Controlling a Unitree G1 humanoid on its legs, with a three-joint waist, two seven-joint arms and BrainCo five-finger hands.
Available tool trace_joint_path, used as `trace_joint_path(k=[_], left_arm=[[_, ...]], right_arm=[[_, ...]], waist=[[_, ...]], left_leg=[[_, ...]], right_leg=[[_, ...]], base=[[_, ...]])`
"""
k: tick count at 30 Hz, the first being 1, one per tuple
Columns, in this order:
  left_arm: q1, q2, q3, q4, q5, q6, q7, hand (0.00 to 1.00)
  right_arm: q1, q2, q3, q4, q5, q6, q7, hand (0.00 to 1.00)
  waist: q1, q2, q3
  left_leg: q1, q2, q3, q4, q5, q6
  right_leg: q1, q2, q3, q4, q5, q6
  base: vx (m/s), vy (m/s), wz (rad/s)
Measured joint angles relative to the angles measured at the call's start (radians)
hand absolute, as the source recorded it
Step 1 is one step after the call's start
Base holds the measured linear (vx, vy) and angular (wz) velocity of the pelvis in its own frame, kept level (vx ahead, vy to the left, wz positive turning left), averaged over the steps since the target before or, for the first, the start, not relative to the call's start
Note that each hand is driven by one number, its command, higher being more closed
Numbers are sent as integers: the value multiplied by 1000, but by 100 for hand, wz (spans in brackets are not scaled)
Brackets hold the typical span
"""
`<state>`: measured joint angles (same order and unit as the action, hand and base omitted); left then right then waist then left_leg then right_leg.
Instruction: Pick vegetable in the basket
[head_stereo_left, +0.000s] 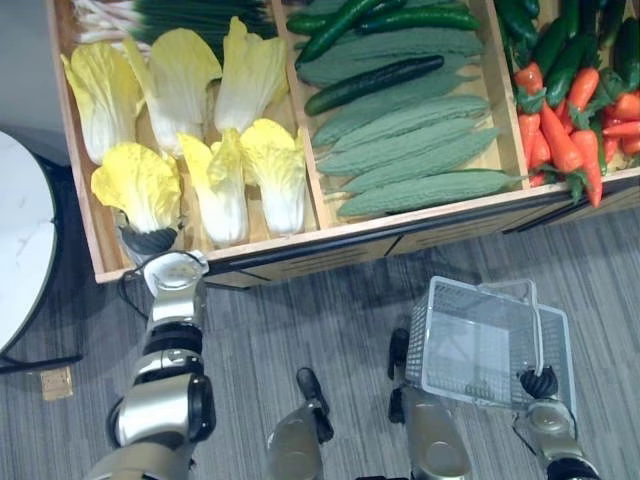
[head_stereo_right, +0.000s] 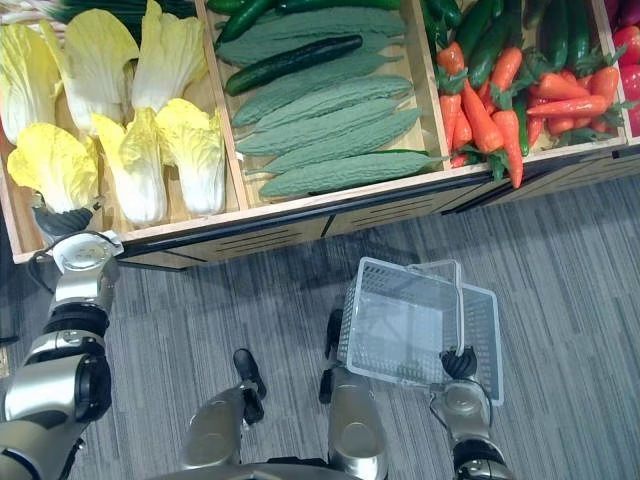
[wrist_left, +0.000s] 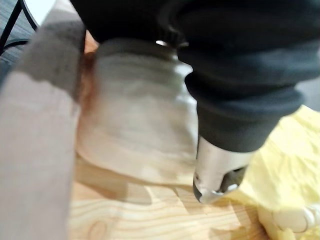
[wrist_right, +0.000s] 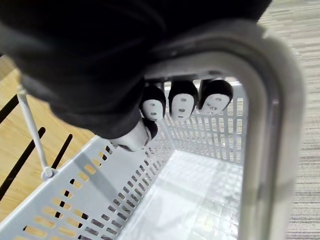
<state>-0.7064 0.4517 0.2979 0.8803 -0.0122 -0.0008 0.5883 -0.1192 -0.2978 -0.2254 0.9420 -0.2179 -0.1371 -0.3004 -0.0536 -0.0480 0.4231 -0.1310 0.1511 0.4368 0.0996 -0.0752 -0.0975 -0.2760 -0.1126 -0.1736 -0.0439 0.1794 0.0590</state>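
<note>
At the front left corner of the wooden crate (head_stereo_left: 330, 236), the left hand (head_stereo_left: 150, 240) reaches over the rim against the nearest cabbage (head_stereo_left: 137, 182). Its fingers are hidden, so I cannot tell their grip. Gourds (head_stereo_left: 420, 150) fill the middle compartment and carrots (head_stereo_left: 560, 140) the right one. Above the floor (head_stereo_left: 300, 320), the right hand (head_stereo_left: 539, 382) curls its fingers (wrist_right: 182, 102) round the handle (wrist_right: 272, 125) of the basket (head_stereo_left: 470, 340).

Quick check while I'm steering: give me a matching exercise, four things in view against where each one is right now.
Things:
1 cabbages
2 gourds
3 carrots
4 basket

Places:
A right compartment of the stand
B held in the right hand
C left compartment
D middle compartment

Pairs: 1-C, 2-D, 3-A, 4-B
</note>
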Motion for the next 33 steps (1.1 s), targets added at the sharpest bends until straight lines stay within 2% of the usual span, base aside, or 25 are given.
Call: trace_joint_path(k=[7, 12, 14, 17, 19, 21, 23, 26, 30, 33], left_arm=[[-63, 64, -59, 103, 99, 33, -77, 100], [-91, 49, -69, 115, 95, 40, -92, 100], [-98, 19, -63, 98, 72, 44, -88, 100], [-52, -107, 8, -72, 9, 46, -19, 100], [12, -216, 38, -248, -53, 34, 81, 100], [69, -285, 63, -358, -63, 33, 136, 100], [150, -361, 93, -498, -61, 35, 226, 100], [209, -413, 114, -575, -51, 35, 293, 100], [266, -459, 122, -701, -35, 35, 350, 100], [293, -459, 121, -791, 38, 32, 378, 100]], right_arm=[[-20, -12, 39, 0, 0, -8, 5, 100], [-31, -12, 39, 14, 0, -15, 6, 100], [-32, -11, 38, 17, 0, -16, 6, 100], [-27, 13, 27, 20, 0, -15, 3, 100], [-18, 40, 10, 20, -1, -16, 1, 100], [-3, 56, -5, 20, -1, -16, 0, 100], [21, 67, -8, 20, -1, -16, -1, 100], [37, 73, -25, 32, -2, -16, -2, 100], [73, 89, -42, 56, -20, -15, -2, 100], [95, 93, -39, 58, -22, -15, -2, 100]], waist=[[1, -11, 6], [0, -16, 9], [-3, -17, 9], [-1, -19, 9], [1, -21, 8], [2, -20, 8], [3, -19, 0], [4, -17, -7], [4, -18, -86], [4, -14, -130]], left_leg=[[-8, -1, -1, 8, 2, 2], [-3, -16, -18, 8, 4, 9], [-2, -23, -35, 7, 7, 14], [20, -35, -58, 1, 10, 21], [35, -42, -67, -10, 13, 26], [49, -45, -68, -15, 13, 26], [57, -47, -69, -24, 15, 27], [80, -49, -74, -29, 16, 28], [84, -42, -83, -31, 14, 26], [112, -41, -79, -43, 13, 25]], right_leg=[[3, -5, 5, -16, 19, 5], [19, -22, -6, -16, 23, 12], [34, -30, -11, -23, 28, 19], [70, -43, -16, -32, 32, 25], [87, -49, -20, -35, 32, 26], [102, -50, -22, -41, 31, 26], [108, -50, -23, -43, 30, 28], [132, -47, -28, -44, 28, 31], [141, -45, -35, -45, 27, 33], [163, -43, -33, -45, 27, 33]], base=[[-12, -4, 0], [-8, 26, 12], [-8, 41, 23], [-3, 42, 23], [4, 34, 14], [0, 0, 0], [0, 0, 0], [5, 0, 2], [8, -5, 5], [-1, -1, -4]])
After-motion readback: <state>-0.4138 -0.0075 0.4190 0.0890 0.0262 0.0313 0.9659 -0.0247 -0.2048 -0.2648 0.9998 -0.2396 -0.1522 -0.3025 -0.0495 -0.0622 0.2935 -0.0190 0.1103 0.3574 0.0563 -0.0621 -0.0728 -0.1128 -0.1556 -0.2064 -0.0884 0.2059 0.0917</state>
